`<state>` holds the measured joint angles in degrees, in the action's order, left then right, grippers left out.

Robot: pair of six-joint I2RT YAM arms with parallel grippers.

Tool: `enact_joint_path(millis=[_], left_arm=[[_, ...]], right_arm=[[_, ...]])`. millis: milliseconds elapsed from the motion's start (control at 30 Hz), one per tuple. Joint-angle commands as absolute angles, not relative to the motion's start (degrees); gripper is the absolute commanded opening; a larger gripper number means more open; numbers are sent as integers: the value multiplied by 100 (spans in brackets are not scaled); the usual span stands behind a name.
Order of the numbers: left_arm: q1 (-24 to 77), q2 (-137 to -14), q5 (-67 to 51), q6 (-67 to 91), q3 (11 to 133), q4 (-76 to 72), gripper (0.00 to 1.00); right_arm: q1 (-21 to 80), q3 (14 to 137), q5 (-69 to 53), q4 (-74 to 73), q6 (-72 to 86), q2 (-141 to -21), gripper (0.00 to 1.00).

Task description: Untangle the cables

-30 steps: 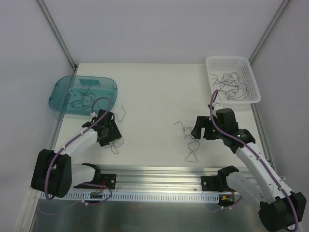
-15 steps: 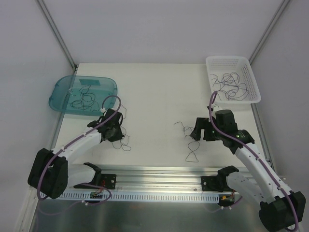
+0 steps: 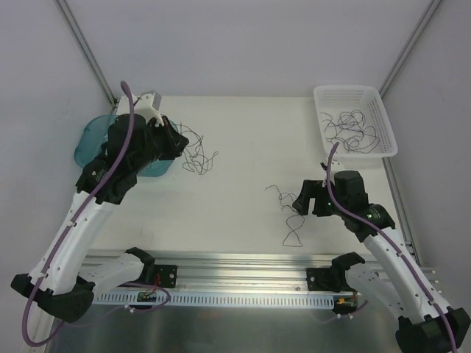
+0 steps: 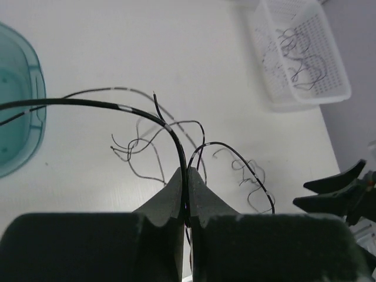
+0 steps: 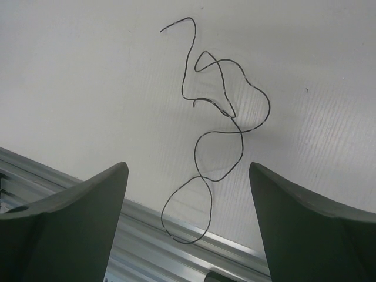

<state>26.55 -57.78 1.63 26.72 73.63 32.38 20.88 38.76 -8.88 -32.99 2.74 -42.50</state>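
While pinched tight on the cables point(image 4: 166, 124), left hand point(image 4: 188, 202) aloft; right hand point(image 5: 187, 170) spread wide.

There are two robot arms, the left arm point(image 3: 77, 217) and the right arm point(image 3: 390, 243). Each arm has one gripper, so that makes two: the left gripper point(image 4: 188, 179) and the right gripper point(image 5: 187, 170). There is one teal tray point(image 3: 87, 141) and one white basket point(image 3: 355, 91). The cables point(image 3: 352, 123) make four bunches: one in the basket, one in the tray, one hanging bunch point(image 3: 197, 154) at the left gripper, and one loose bunch point(image 3: 293, 220) on the worktop point(image 3: 243, 129). The wires in each bunch are too thin and tangled to count.
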Motion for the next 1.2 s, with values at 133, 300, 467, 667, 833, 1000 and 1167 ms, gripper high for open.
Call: enact_joint_path(millis=[133, 300, 467, 667, 833, 1000, 1167], left_arm=[[1979, -6468, 219, 1916, 9359, 3779, 0], [1512, -6995, 623, 1758, 10124, 3806, 0], [707, -7443, 1131, 2056, 10021, 3797, 0], [37, -7944, 1055, 2180, 9766, 3744, 0], [-518, -8594, 853, 2180, 9484, 3420, 0], [-685, -9298, 782, 1978, 9369, 3349, 26], [-677, -9098, 932, 1820, 9080, 3322, 77]], right_arm=[[2109, 3911, -773, -3471, 299, -3955, 88], [2109, 3902, -817, -3595, 299, -3832, 88], [2109, 3894, -888, -3700, 308, -3666, 88], [2109, 3885, -896, -3718, 290, -3647, 88], [2118, 3832, -861, -3665, 264, -3735, 88], [2118, 3806, -862, -3647, 272, -3849, 88], [2118, 3762, -747, -3612, 307, -4043, 88]])
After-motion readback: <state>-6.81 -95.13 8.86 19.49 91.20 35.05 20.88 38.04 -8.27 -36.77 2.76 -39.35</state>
